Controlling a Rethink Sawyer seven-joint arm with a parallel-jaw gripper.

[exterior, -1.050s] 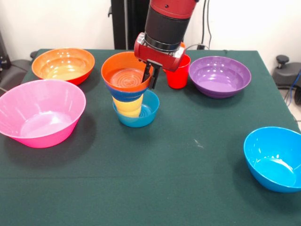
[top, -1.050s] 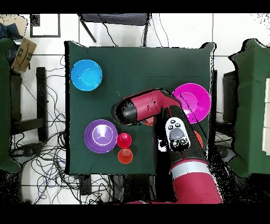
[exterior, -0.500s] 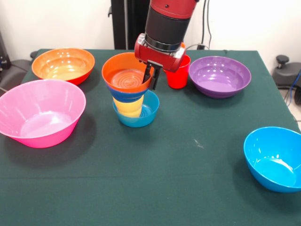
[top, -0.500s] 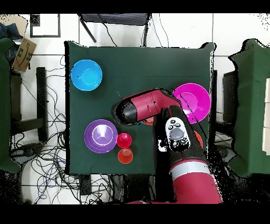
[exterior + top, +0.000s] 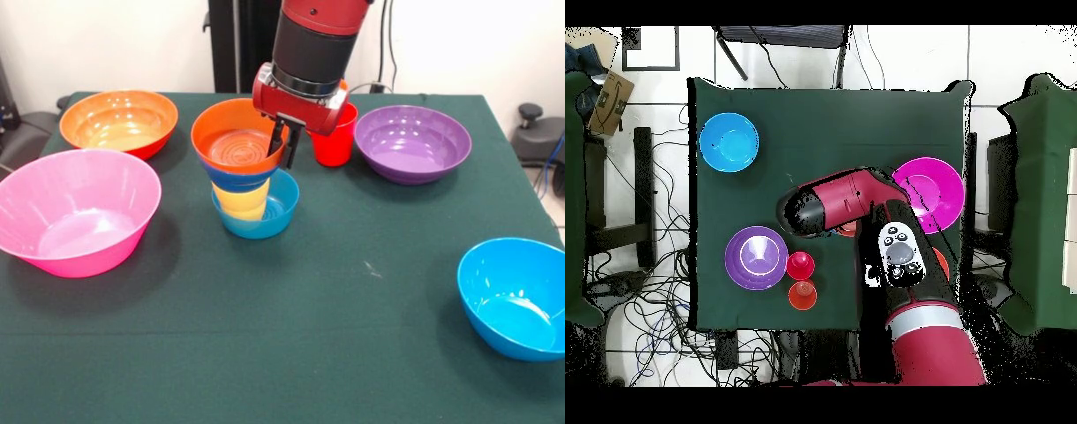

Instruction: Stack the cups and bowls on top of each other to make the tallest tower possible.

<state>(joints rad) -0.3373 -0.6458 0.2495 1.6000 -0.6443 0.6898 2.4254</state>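
Green tabletop [image 5: 353, 353] lies bare in front; claw [image 5: 284, 146] clamps the tower's [image 5: 247, 190] orange bowl [image 5: 237, 139] rim.

- The glossy round plastic tower [image 5: 249, 172] ran orange, dark blue, yellow, light blue downward.
- The wide plastic bowls were pink [image 5: 75, 212], orange [image 5: 118, 121], purple [image 5: 411, 142], bright blue [image 5: 516, 297].
- The tablecloth [image 5: 353, 336] was dark green.

Glossy smooth plastic pink bowl [image 5: 78, 210], purple bowl [image 5: 411, 142], matt green cloth table cover [image 5: 309, 327]
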